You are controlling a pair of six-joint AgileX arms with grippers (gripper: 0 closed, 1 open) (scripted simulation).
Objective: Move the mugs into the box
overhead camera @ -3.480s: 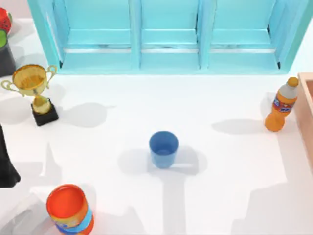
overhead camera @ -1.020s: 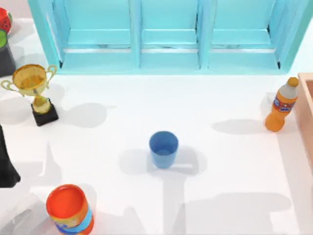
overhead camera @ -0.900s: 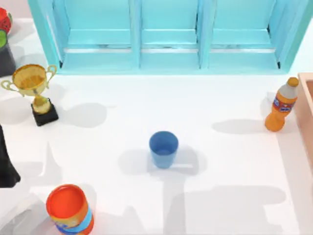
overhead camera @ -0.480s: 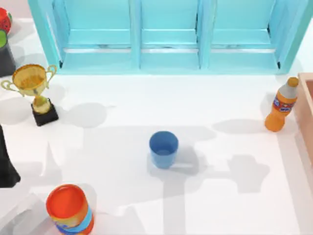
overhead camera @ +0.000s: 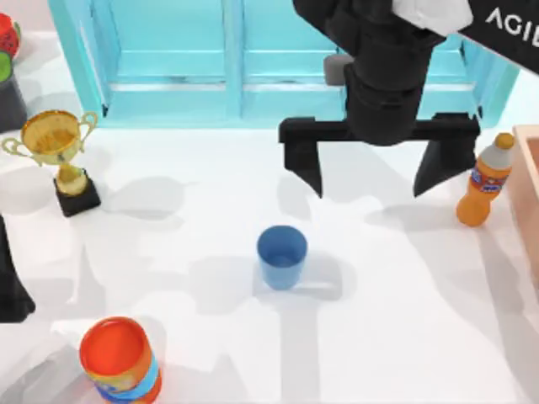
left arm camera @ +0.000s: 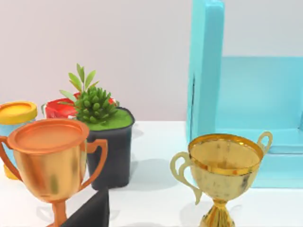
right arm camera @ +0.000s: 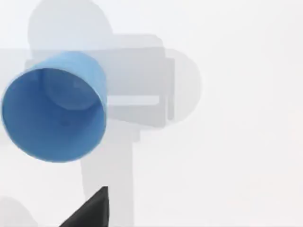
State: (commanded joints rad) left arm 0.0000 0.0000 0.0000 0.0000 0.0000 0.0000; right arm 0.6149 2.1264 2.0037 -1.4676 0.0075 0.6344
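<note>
A plain blue mug (overhead camera: 281, 257) stands upright near the middle of the white table; the right wrist view looks down into this mug (right arm camera: 54, 109). My right gripper (overhead camera: 375, 175) hangs open above the table, behind the mug and to its right. Its two black fingers (overhead camera: 306, 164) are spread wide with nothing between them. The tan box (overhead camera: 530, 181) shows as a thick wall at the table's right edge. My left arm (overhead camera: 10, 282) is parked at the left edge.
A turquoise cabinet (overhead camera: 286, 59) runs along the back. An orange bottle (overhead camera: 483, 181) stands beside the box. A gold trophy (overhead camera: 57, 160) is at the left and an orange-topped can (overhead camera: 118, 358) at front left. A potted plant (left arm camera: 102, 127) and a bronze trophy (left arm camera: 49, 156) are in the left wrist view.
My right arm has swung into the top view from the upper right, its shadow spreading over the table. The blue mug and the left arm have not moved.
</note>
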